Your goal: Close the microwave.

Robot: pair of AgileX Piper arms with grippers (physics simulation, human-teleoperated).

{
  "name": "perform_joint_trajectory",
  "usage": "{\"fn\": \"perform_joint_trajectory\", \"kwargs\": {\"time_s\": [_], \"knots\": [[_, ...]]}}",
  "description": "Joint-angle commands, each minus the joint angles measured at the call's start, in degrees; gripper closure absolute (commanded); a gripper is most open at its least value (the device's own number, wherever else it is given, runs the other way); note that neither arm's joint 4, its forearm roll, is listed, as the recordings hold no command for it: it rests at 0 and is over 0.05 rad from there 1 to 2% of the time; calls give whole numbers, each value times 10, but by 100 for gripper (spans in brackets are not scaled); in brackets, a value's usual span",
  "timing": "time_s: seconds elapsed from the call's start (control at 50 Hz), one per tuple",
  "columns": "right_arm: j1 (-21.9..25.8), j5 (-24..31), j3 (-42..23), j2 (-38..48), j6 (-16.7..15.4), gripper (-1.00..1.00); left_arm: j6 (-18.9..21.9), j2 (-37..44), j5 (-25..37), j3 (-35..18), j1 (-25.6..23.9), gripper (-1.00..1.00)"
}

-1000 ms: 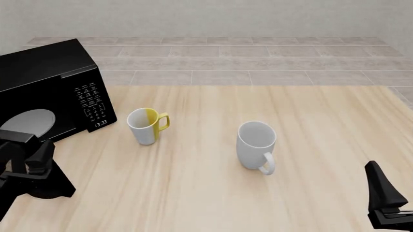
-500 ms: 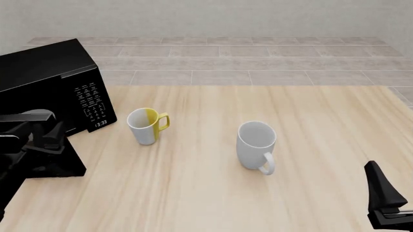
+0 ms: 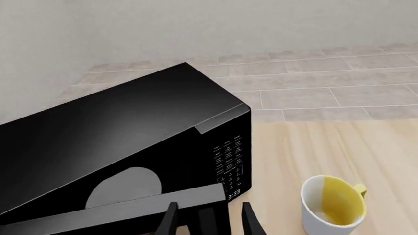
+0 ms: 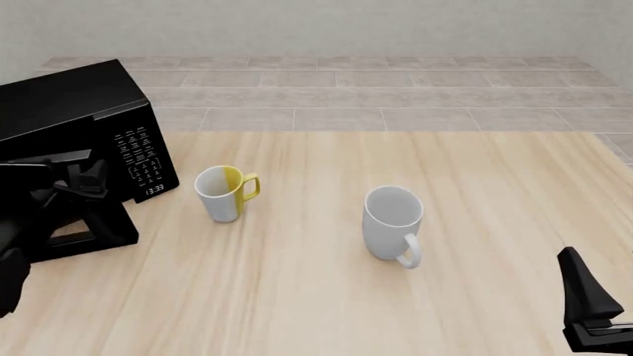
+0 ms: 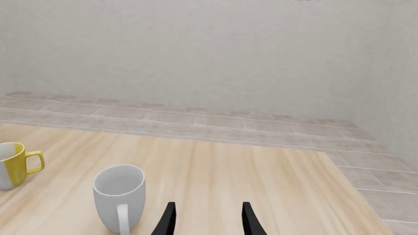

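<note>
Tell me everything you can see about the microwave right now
The microwave is a large glossy black box at the table's far left. Its keypad has white markings, with a small clock display below. The door stands partly open, swung toward the body, with the grey round plate showing inside. The left gripper sits right against the door's edge.

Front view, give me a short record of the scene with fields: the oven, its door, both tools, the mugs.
oven: large glossy black microwave at the table's far left, clock display lit
door: dark door partly open, grey round plate visible inside
left tool: left tool at the door's free edge, fingers apart, one on each side of it
right tool: right tool open, holding nothing, low at the near right
mugs: white-and-yellow mug near the oven; plain white mug mid-table, both upright
surface: light wooden table
</note>
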Motion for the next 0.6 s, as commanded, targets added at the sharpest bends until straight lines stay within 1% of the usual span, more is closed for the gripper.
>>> {"fn": "perform_joint_trajectory", "kwargs": {"time_s": [0.02,0.18,0.2,0.26,0.3,0.32,0.38,0.4,0.5,0.6], "knots": [[1,4,-6,0,-2,-100,23,77,-10,-53,42,-100],[2,8,-10,0,-5,-100,28,97,-7,-75,55,-100],[2,2,-5,0,-6,-100,19,105,-3,-85,55,-100],[2,-3,0,0,-6,-100,19,120,-5,-99,70,-100],[3,-3,0,0,-6,-100,15,122,-1,-104,71,-100],[4,6,-10,0,-7,-100,12,128,4,-113,71,-100],[4,10,-15,0,-7,-100,13,133,9,-122,72,-100],[4,1,-5,0,-7,-100,12,132,15,-127,74,-100],[5,-4,0,0,-7,-100,13,158,16,-149,85,-100],[4,-2,-1,0,-8,-100,15,162,22,-161,93,-100]]}}
